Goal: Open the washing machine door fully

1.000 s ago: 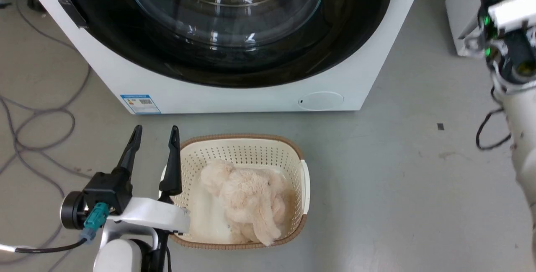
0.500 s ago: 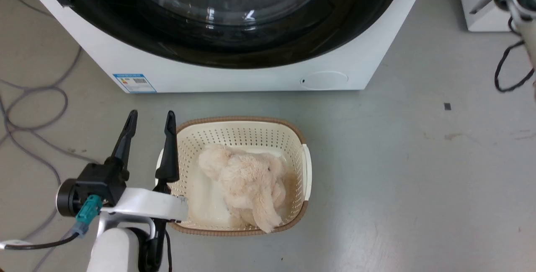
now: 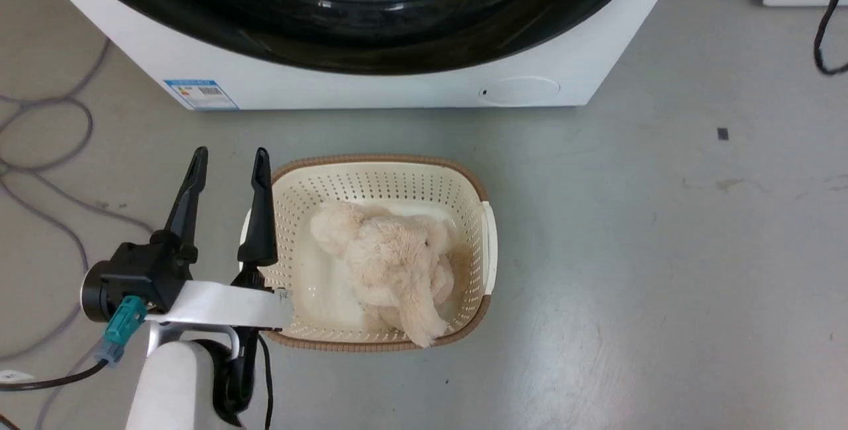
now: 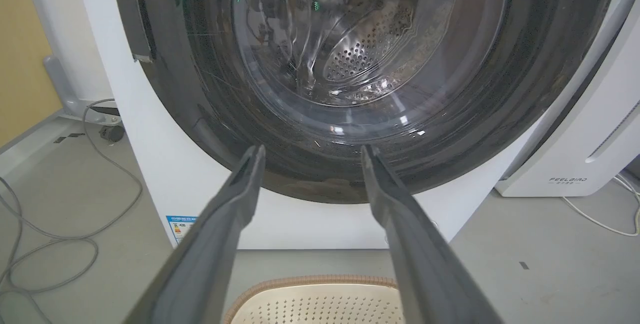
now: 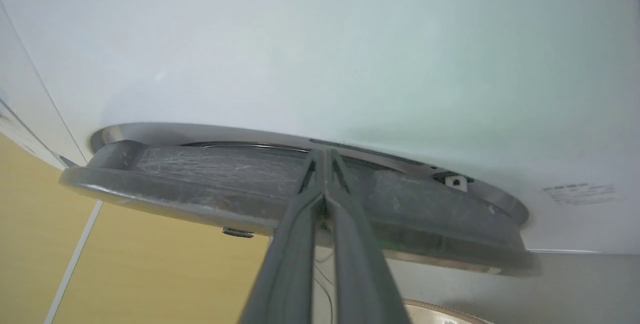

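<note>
The right claw has its two fingers pressed together with nothing between them, the tips laid at the dark rim of the washing machine door. The door stands slightly ajar from the white front of the washing machine; its latch has let go. Pinched thin like this, the claw is probably meant to hook that rim and swing it out. The left claw hangs wide open and empty above the floor, just beside the basket holding a plush toy, likely parked clear of the door's swing.
</note>
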Controlling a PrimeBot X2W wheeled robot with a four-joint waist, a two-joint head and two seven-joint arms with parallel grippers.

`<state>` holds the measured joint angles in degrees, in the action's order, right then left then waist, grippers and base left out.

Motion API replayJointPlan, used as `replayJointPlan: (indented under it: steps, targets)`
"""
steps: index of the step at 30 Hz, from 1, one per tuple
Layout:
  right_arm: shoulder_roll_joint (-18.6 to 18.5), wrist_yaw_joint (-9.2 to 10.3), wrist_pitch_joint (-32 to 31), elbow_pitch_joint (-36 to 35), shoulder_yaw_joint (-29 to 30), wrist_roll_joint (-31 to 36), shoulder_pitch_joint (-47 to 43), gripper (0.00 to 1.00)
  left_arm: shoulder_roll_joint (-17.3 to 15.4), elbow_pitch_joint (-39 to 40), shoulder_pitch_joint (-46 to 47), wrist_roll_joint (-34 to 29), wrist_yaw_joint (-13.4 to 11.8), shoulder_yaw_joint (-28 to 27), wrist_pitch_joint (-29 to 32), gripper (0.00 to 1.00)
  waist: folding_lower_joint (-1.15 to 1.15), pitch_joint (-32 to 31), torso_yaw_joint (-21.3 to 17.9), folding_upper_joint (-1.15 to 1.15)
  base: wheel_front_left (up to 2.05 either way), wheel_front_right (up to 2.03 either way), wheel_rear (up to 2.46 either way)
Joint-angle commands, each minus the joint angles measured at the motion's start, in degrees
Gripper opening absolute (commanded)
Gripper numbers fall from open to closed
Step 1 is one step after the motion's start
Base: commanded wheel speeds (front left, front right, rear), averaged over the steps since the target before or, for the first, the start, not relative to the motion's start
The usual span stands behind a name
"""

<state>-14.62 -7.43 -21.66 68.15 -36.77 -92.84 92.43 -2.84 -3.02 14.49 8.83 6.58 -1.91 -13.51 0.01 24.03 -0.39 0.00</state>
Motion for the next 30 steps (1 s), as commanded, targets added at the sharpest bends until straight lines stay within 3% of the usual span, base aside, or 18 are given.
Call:
replayJointPlan:
  steps: [1, 13, 30]
  targets:
    - [0.36, -0.05, -0.78, 1.72, -1.40, -2.03, 2.90, 0.00, -0.04, 0.08, 1.29, 0.33, 0.31, -0.09, -0.64, 1.00, -0.01, 0.67, 0.08, 0.00, 0.00, 0.00, 0.00]
    - [2.57, -0.06, -9.05, 5.77, -6.98, -5.47, 8.39, 0.00, -0.04, -0.69, 2.83, 1.26, 0.59, -0.15, -1.49, 1.00, -0.01, 2.42, 0.43, 0.00, 0.00, 0.00, 0.00]
    - [1.37, -0.06, -17.28, -0.96, -7.17, -6.73, -1.81, 0.00, -0.04, -2.33, 0.61, 0.66, 0.06, 0.11, -1.49, 1.00, -0.01, -2.36, -0.29, 0.00, 0.00, 0.00, 0.00]
